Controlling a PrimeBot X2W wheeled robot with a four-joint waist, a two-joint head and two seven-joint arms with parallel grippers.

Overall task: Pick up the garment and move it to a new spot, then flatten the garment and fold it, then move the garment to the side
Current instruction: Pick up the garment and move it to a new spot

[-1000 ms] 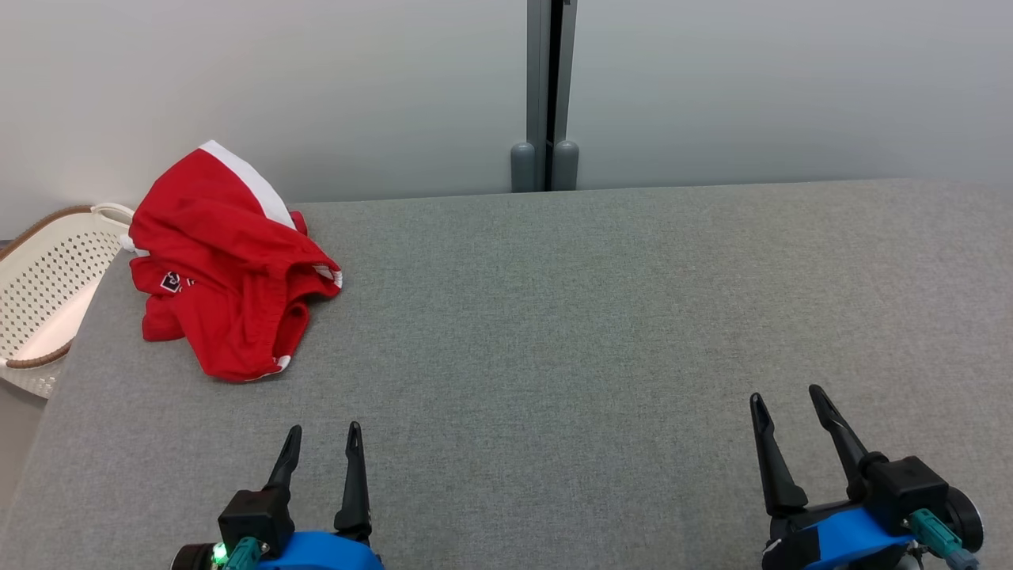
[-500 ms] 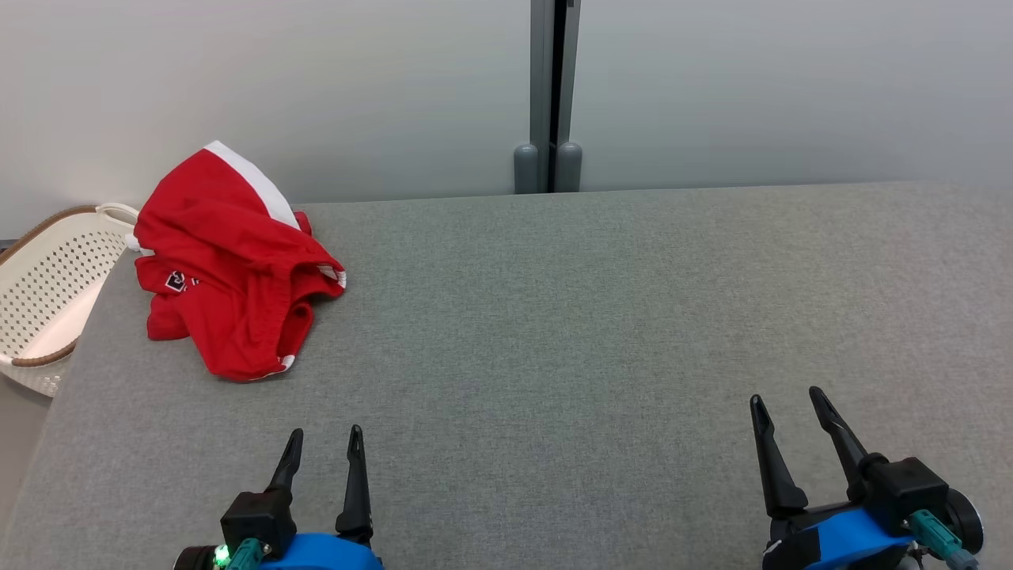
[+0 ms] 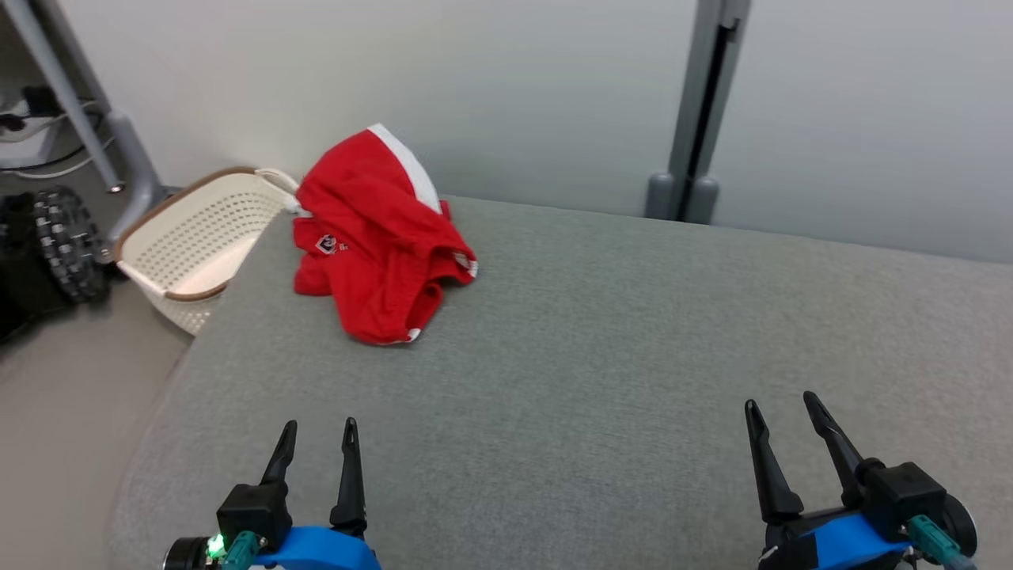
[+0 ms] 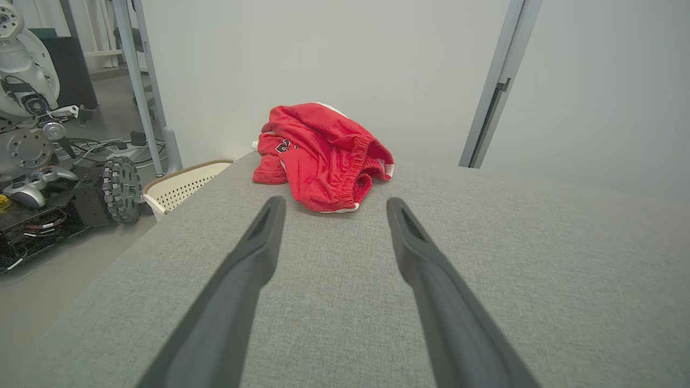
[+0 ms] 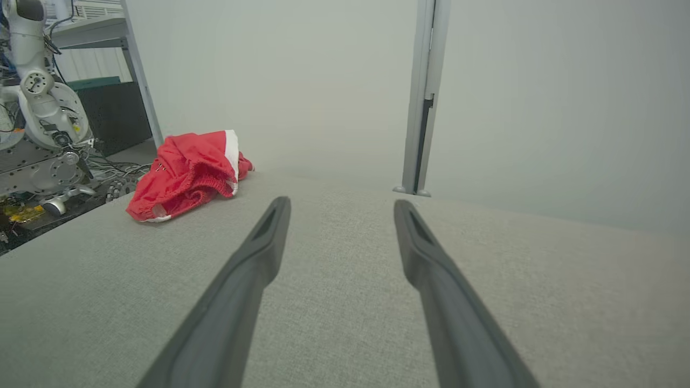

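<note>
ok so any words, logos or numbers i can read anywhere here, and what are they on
Nothing here reads clearly.
"?": a small dark-and-white diamond badge on the red garment, with tiny white marks beside it; too small to read.
"?": a dark number-like print on the same garment in the left wrist view; partly lost in a fold, not legible.
No markings can be made out on the white basket.

Bright, even, diffuse light with faint shadows and no glare; wrist views bend lines at the edges.
</note>
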